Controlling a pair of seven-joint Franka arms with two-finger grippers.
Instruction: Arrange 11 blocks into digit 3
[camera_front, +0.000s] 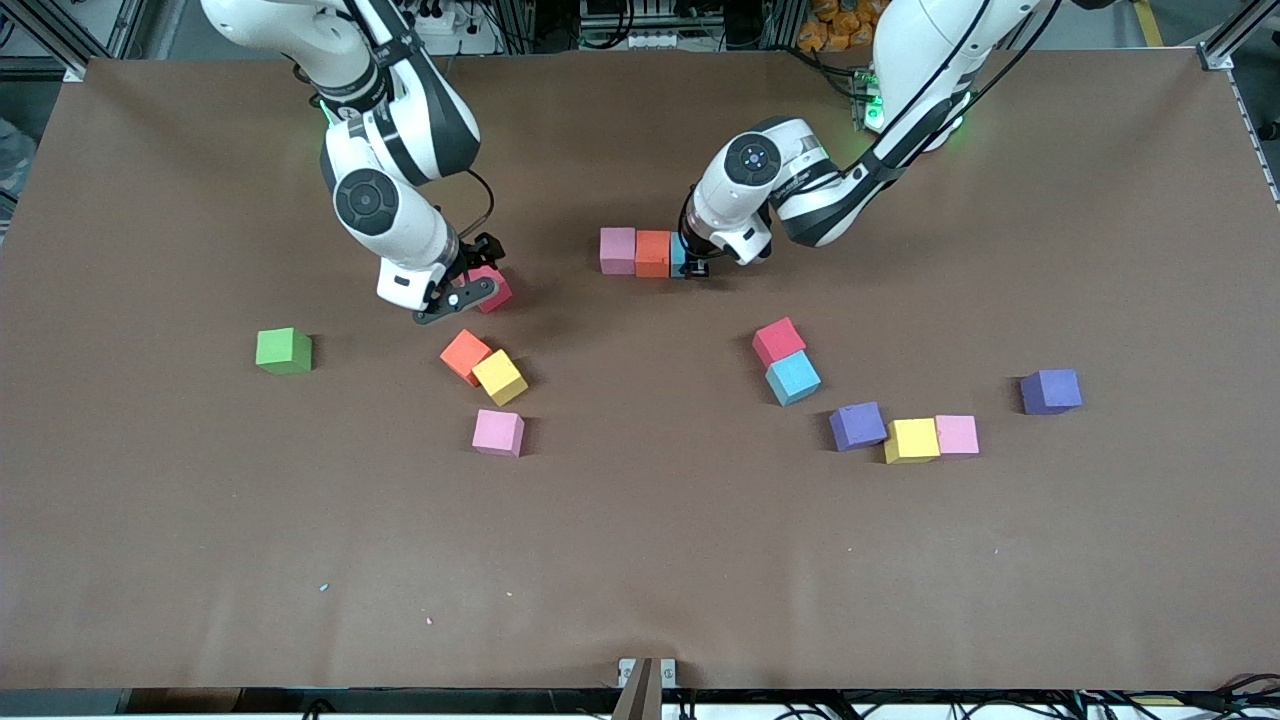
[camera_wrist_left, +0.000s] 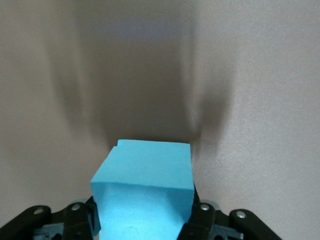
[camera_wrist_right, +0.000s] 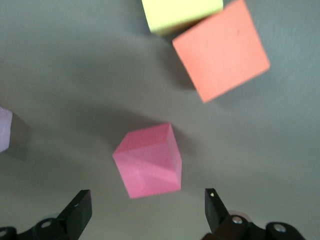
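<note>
Nearest the front camera, loose blocks wait on the desk (camera_front: 640, 560): a pink block (camera_front: 498, 432) toward the right arm's end, and a purple block (camera_front: 857, 425), yellow block (camera_front: 911, 440) and second pink block (camera_front: 957, 435) in a touching run toward the left arm's end, with a lone purple cube (camera_front: 1050, 391) beside them. Farther from the camera lie an orange block (camera_front: 465, 355) touching a yellow one (camera_front: 499, 377), and a red block (camera_front: 778, 341) touching a light blue one (camera_front: 793, 378).

Farther still, the right gripper (camera_wrist_right: 145, 210) hangs over a dark pink block (camera_wrist_right: 148, 160), its fingers apart on either side of it and not touching. That block sits skewed to the fingers, so the wrist should turn to square with two flat faces before closing; pinching on corners would likely spin it.

The digit 3 has only its first bar begun: a mauve block (camera_front: 617, 250) touching an orange one (camera_front: 652, 253). The left gripper (camera_front: 695, 266) is clamped on a light blue block (camera_wrist_left: 145, 190) set low at the orange block's end. It should seat flush, faces aligned, then release straight up so the row does not get nudged.
</note>
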